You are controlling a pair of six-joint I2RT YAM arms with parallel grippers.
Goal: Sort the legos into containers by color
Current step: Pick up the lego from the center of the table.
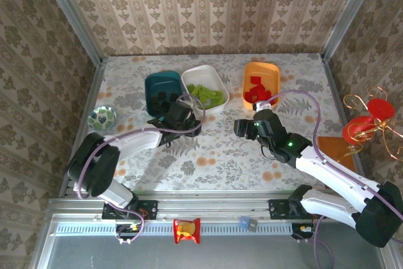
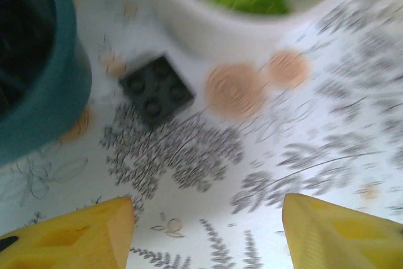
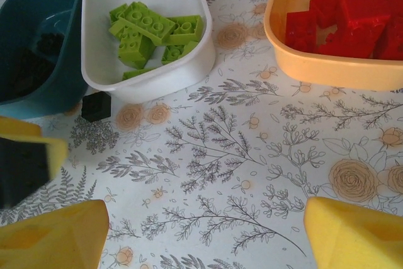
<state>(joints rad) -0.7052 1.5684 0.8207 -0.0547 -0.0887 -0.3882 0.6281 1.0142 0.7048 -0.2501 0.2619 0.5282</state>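
Floral counter point(image 2: 315, 155) below; my left end effector point(image 2: 206, 225) hangs spread, empty; just beyond it a black brick point(image 2: 156, 87) lies in the gap between teal tub point(image 2: 56, 92) and white tub point(image 2: 208, 29); reaching in, I may catch a rim or knock the brick aside; right end effector point(image 3: 204, 218) spread too.

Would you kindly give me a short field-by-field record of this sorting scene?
dark teal plastic tub: black bricks inside
white plastic tub: lime green bricks inside
orange plastic tub: red bricks inside
loose piece: one black studded brick on the table, beside the teal and white tubs
left gripper: open, above that brick
right gripper: open, empty, over the table
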